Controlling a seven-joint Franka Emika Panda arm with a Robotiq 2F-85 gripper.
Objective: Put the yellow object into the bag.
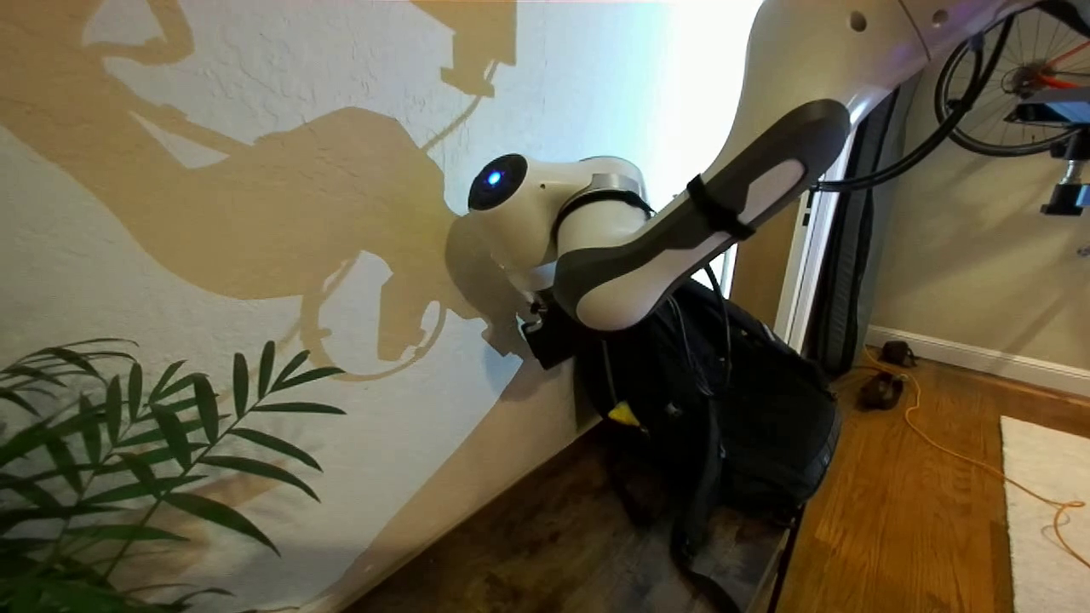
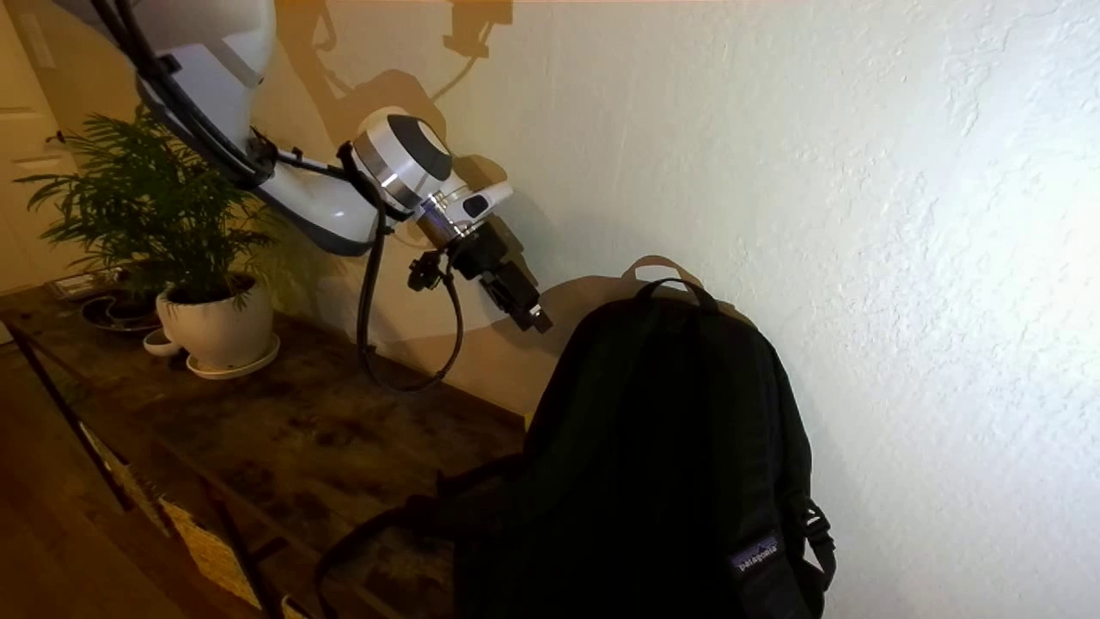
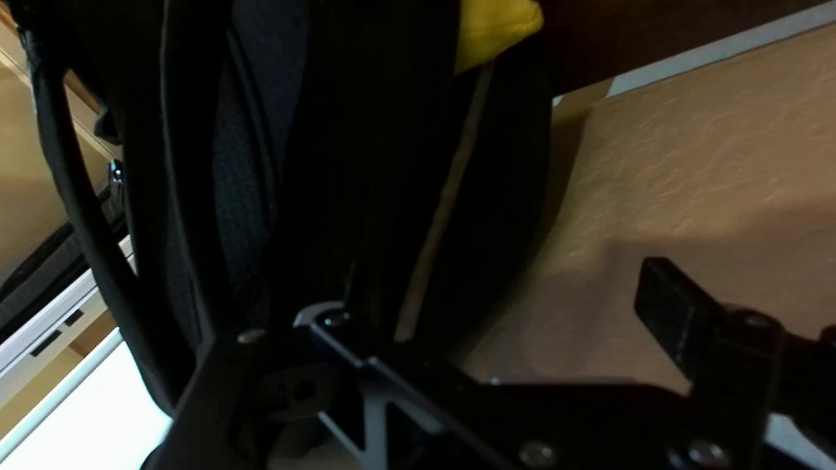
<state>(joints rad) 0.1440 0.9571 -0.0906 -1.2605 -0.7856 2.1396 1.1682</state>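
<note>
The bag is a black backpack (image 1: pixel 758 417) standing against the wall; it shows in both exterior views (image 2: pixel 662 464) and fills the left of the wrist view (image 3: pixel 366 170). The yellow object (image 1: pixel 624 415) shows as a small yellow patch low on the bag's wall side. Only a sliver of it (image 2: pixel 528 419) shows past the bag's edge, and part of it (image 3: pixel 493 29) is at the top of the wrist view; the rest is hidden. My gripper (image 2: pixel 537 316) is above the yellow object, beside the bag's top. Its fingers (image 3: pixel 509 313) are apart with nothing between them.
The wall (image 2: pixel 773 172) is close to my gripper. The bag stands on a dark wooden table (image 2: pixel 344 430) with straps trailing over it. A potted plant (image 2: pixel 219 331) stands at the table's other end. A cable (image 2: pixel 371 318) hangs in a loop from my wrist.
</note>
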